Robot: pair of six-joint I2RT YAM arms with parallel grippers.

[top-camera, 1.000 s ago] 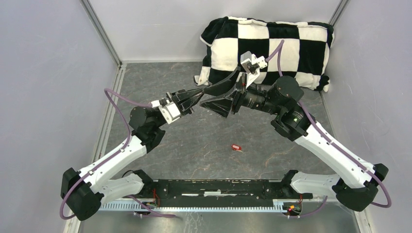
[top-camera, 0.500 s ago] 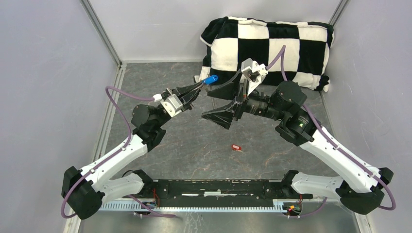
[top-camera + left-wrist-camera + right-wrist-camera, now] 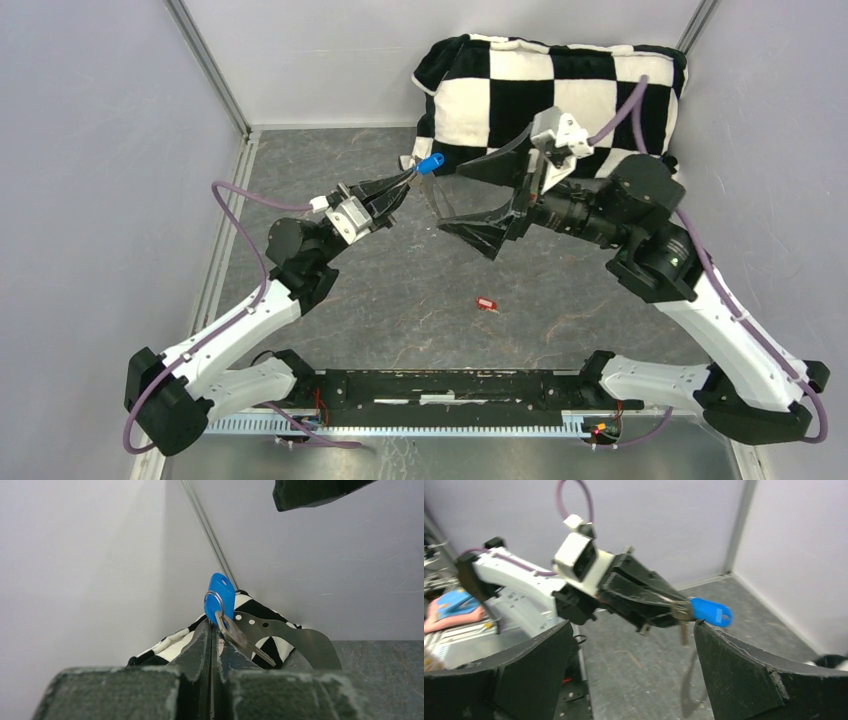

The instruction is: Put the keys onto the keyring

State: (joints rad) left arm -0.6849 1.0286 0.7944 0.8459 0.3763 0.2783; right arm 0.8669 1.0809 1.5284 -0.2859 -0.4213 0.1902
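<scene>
My left gripper [image 3: 408,182] is shut on the blue key [image 3: 431,163] and holds it in the air in front of the pillow. In the left wrist view the blue head [image 3: 220,596] sticks up over my closed fingertips [image 3: 202,635], with a small metal ring through it and the blade hanging right. The grey keyring [image 3: 437,207] dangles below it, also in the left wrist view [image 3: 305,641] and blurred in the right wrist view [image 3: 686,687]. My right gripper [image 3: 455,200] is wide open and empty, just right of the blue key [image 3: 711,612]. The red key [image 3: 487,304] lies on the table.
A black and white checkered pillow [image 3: 560,85] lies against the back wall. Grey walls close the left, back and right sides. A metal rail [image 3: 225,250] runs along the table's left edge. The arm bases stand at the near edge.
My right gripper has drawn back to the right, away from the left gripper's tip. The blue key and hanging keyring now show in my left gripper.
</scene>
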